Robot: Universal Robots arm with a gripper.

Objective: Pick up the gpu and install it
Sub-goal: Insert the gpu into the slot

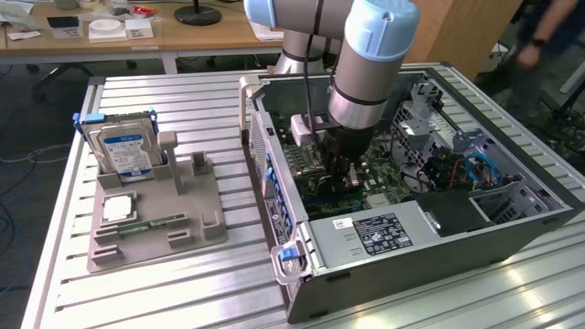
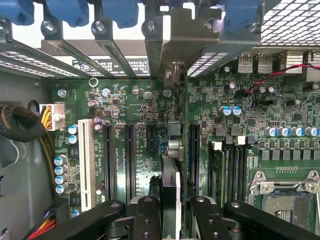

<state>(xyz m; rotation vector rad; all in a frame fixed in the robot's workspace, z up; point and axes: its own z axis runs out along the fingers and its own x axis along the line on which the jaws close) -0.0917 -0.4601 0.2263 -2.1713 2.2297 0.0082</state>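
Note:
The gpu shows edge-on in the wrist view as a thin green board standing upright over the motherboard. Its dark cooler sits between my fingers, and its pale metal bracket reaches the rear slot openings of the case. My gripper is shut on the card from both sides. The card stands beside a black expansion slot; I cannot tell whether it is seated. In the exterior view my gripper reaches down inside the open computer case.
To the exterior view's left, a grey fixture holds a silver hard drive with a blue label and a narrow memory stick. Inside the case are drive cages, cables and a power supply. A person stands at the back right.

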